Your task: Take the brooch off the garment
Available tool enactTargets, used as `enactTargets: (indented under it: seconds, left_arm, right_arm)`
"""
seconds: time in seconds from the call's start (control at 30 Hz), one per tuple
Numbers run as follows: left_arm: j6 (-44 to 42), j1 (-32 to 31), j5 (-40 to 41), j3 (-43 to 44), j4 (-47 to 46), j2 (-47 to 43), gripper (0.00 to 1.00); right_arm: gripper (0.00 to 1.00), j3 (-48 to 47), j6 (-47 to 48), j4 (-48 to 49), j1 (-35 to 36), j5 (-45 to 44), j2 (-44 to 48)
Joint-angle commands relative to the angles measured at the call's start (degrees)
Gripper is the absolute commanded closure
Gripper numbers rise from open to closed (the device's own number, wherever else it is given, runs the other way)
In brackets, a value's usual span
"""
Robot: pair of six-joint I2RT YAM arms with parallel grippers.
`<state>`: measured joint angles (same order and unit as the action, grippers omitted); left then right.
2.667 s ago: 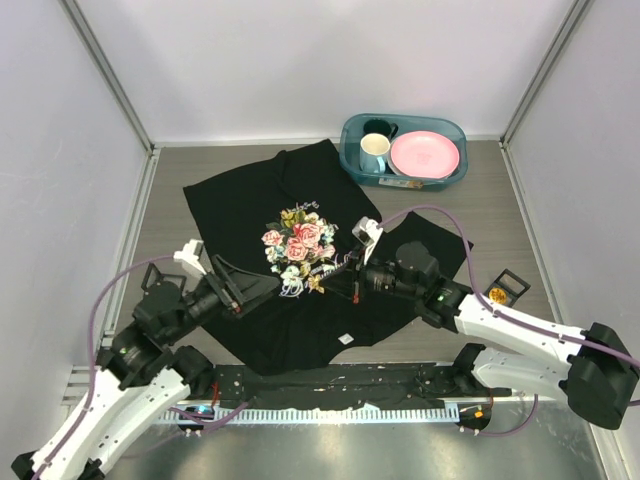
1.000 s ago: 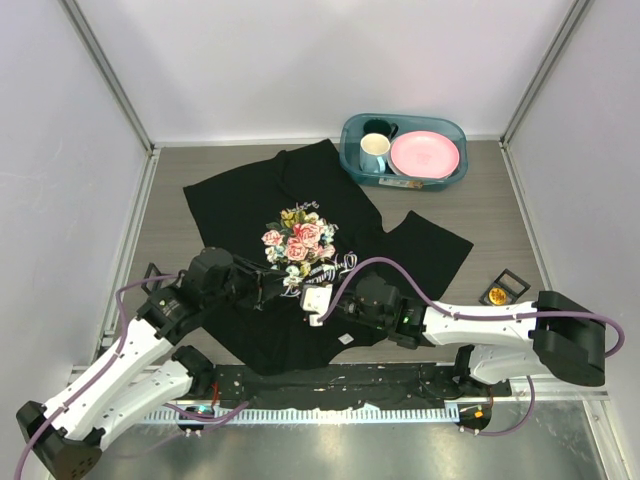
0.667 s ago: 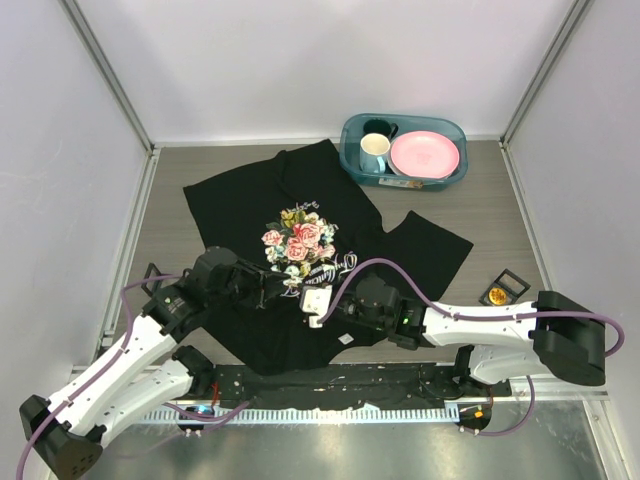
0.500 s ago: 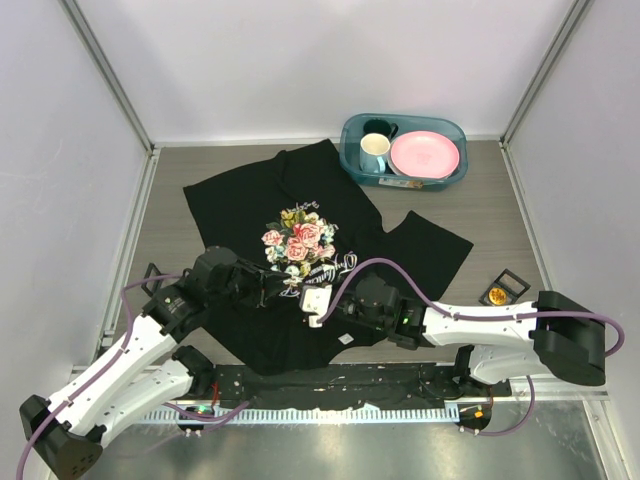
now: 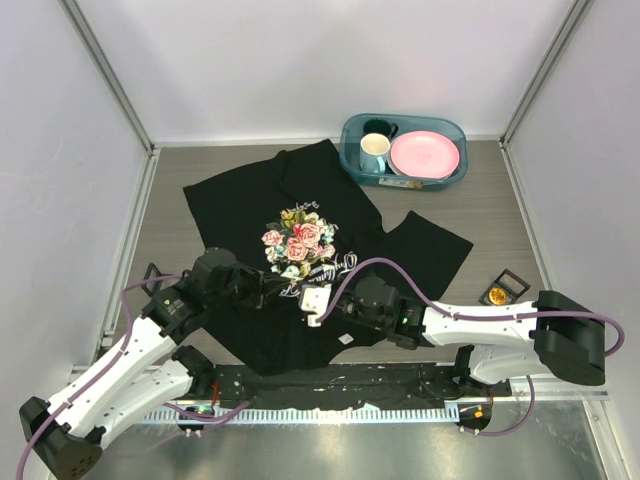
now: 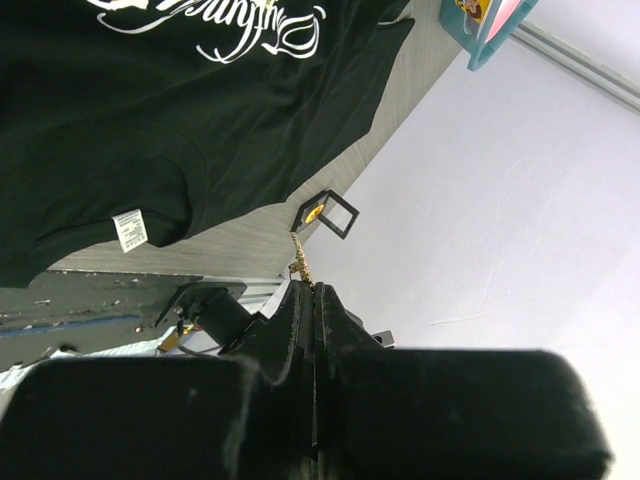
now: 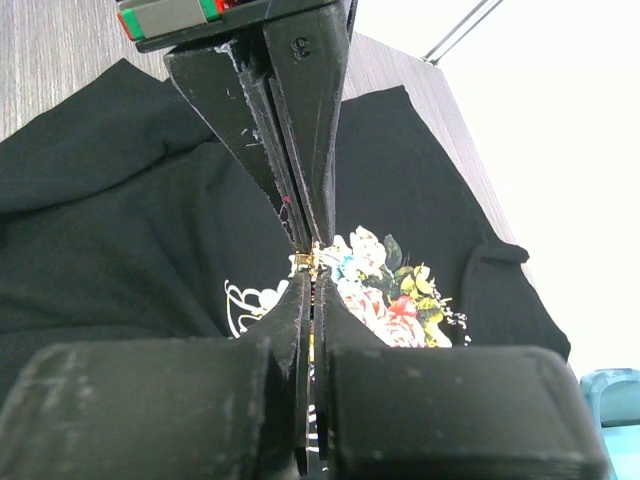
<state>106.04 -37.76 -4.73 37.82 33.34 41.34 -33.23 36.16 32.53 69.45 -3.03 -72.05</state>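
Observation:
The garment [image 5: 250, 200] is a black T-shirt with a pink-rose print, lying spread on the table. Over the lower edge of the print my left gripper [image 5: 297, 291] and right gripper [image 5: 307, 295] meet tip to tip. In the right wrist view a tiny gold-coloured piece, the brooch [image 7: 304, 261], sits pinched at the tips of my shut right gripper [image 7: 308, 272], with the left fingers [image 7: 300, 190] pressed on it from above. In the left wrist view the brooch [image 6: 298, 262] pokes out past my shut left gripper [image 6: 313, 287]. Whether it still hangs on the cloth [image 7: 120, 220] I cannot tell.
A teal tub [image 5: 350, 140] with mugs and a pink plate [image 5: 425, 155] stands at the back right. A small black square box holding a round orange-yellow thing [image 5: 497, 293] lies at the right. A white label [image 5: 344, 338] shows on the shirt's neckline. Walls enclose three sides.
My left gripper's jaws have shut onto the gold piece that the right gripper was holding. Earlier, both arms came together from either side of the print.

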Motion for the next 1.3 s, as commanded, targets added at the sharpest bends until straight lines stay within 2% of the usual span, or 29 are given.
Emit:
enactTargets:
  seconds: [0.0,0.07,0.1,0.17,0.2,0.37,0.43,0.53,0.6,0.8,0.93,1.0,1.03,1.1,1.27]
  left_arm:
    - [-0.66,-0.04,1.04,-0.3,-1.88,-1.35,1.0]
    - [-1.62,-0.04,2.79,-0.12,-1.18,-2.05,1.0]
    - [-2.06,-0.04,3.49,0.32,-0.83,-2.32,1.0]
    - [-3.29,-0.04,6.73,0.41,-0.3,-3.02,1.0]
    - [-3.64,-0.04,7.97,0.06,-0.56,-3.28,1.0]
    - [-5.31,-0.04,17.53,-2.31,-3.1,-4.16,1.0]
    - [-6.89,-0.04,21.15,-3.28,-5.11,-4.08,1.0]
    - [-10.75,0.75,28.1,-3.89,-5.3,-3.55,1.0]
    - [-15.82,3.47,31.43,-5.21,-6.09,-4.77,1.0]
    - [-27.63,15.85,32.51,-9.25,-8.64,-9.35,1.0]
    - [-35.35,29.45,23.22,-10.58,-10.05,-8.04,1.0]
    - [-37.47,33.52,20.57,-11.63,-12.58,-8.21,1.0]
    - [-39.05,37.28,17.07,-12.24,-13.73,-8.56,1.0]
    - [-39.94,43.43,15.2,-13.13,-13.49,-8.38,1.0]
    - [-44.51,54.0,6.87,-14.79,-13.65,-8.91,1.0]
  right_arm:
    - [0.99,-2.8,-0.47,2.89,0.77,-1.1,-0.02]
    - [0.93,-3.15,-1.79,2.89,0.77,-3.37,0.16]
    - [0.82,-3.33,-3.28,2.89,0.69,-4.08,0.42]
    - [0.7,-2.63,-5.04,3.67,0.77,-6.71,1.55]
    - [0.6,-1.93,-6.09,4.02,0.77,-8.12,2.17]
    - [0.38,0.97,-17.68,2.36,0.77,-16.38,9.36]
    - [0.35,3.08,-23.29,0.35,0.6,-19.64,12.53]
    - [0.33,5.63,-27.62,-3.34,0.42,-19.21,18.34]
    - [0.33,6.86,-30.62,-5.02,0.34,-17.64,21.41]
    - [0.33,9.15,-33.17,-7.66,0.33,-14.55,24.33]
    - [0.34,9.5,-34.84,-7.49,0.33,-11.31,24.33]
    - [0.34,10.38,-35.28,-6.09,0.33,-10.25,24.33]
    - [0.34,10.56,-35.72,-5.82,0.33,-9.98,24.33]
    - [0.34,10.73,-36.07,-5.81,0.33,-9.1,24.33]
    - [0.34,11.34,-38.18,-5.82,0.33,-6.82,25.99]
